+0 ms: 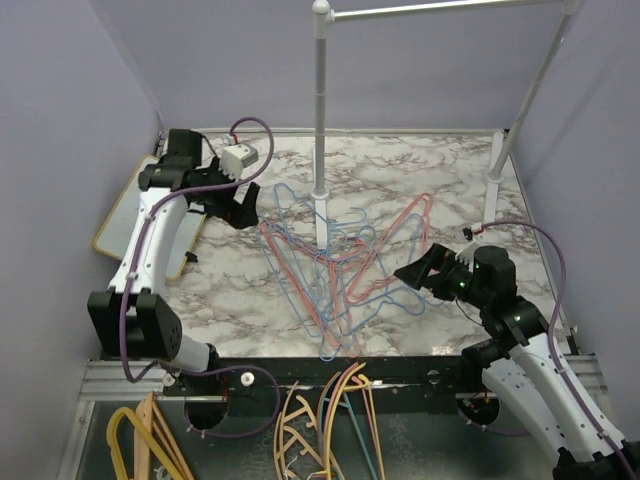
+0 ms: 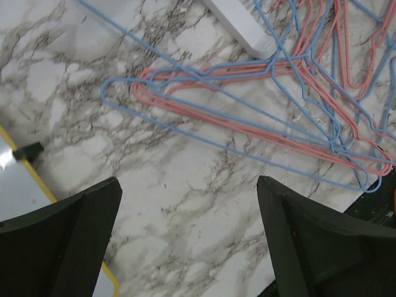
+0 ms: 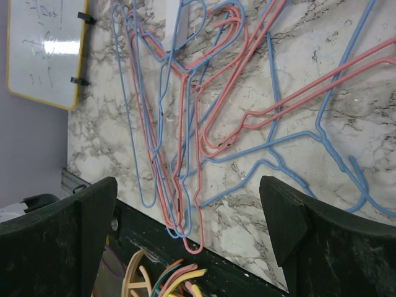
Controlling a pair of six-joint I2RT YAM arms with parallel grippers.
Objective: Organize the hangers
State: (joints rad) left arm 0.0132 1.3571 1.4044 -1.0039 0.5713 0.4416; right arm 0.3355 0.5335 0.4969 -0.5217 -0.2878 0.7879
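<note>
A tangled pile of thin blue and pink wire hangers (image 1: 335, 265) lies on the marble table around the foot of the rack's middle post. The pile also shows in the left wrist view (image 2: 260, 117) and in the right wrist view (image 3: 185, 124). Some hanger ends reach over the table's near edge (image 3: 198, 244). My left gripper (image 1: 243, 208) is open and empty, hovering left of the pile. My right gripper (image 1: 418, 272) is open and empty, just right of the pile.
A white clothes rack stands on the table, with one post (image 1: 320, 120) in the middle and a slanted leg (image 1: 520, 110) at the right. A yellow-framed whiteboard (image 1: 125, 220) lies at the left edge. Thicker yellow and orange hangers (image 1: 330, 430) lie below the near edge.
</note>
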